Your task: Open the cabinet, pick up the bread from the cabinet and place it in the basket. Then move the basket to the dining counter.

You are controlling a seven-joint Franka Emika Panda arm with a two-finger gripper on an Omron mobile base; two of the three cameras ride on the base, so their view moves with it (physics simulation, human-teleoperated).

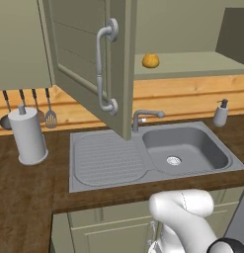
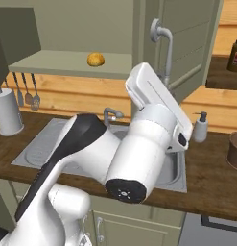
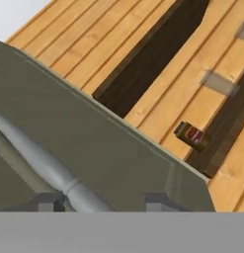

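The olive-grey cabinet [image 1: 79, 44] stands with its door [image 2: 187, 33] swung wide open. On its shelf lies the bread [image 1: 150, 60], a small golden bun [image 2: 95, 59]. In the hand view my gripper [image 3: 104, 202] is open right at the door, its fingertips [image 3: 49, 201] apart on either side of the long curved grey handle [image 3: 39, 158] without pinching it. My arm reaches up to that handle [image 2: 167, 48]. The brown basket [image 2: 235, 151] sits on the worktop at the far right edge. The dining counter is out of view.
Below the cabinet lies a grey sink [image 1: 185, 148] with a tap [image 1: 145, 116] and a soap dispenser [image 1: 221, 113]. A paper towel roll [image 1: 27, 136] and hanging utensils [image 1: 49, 116] stand at the left. A dark jar [image 2: 235, 56] sits on a high shelf at the right.
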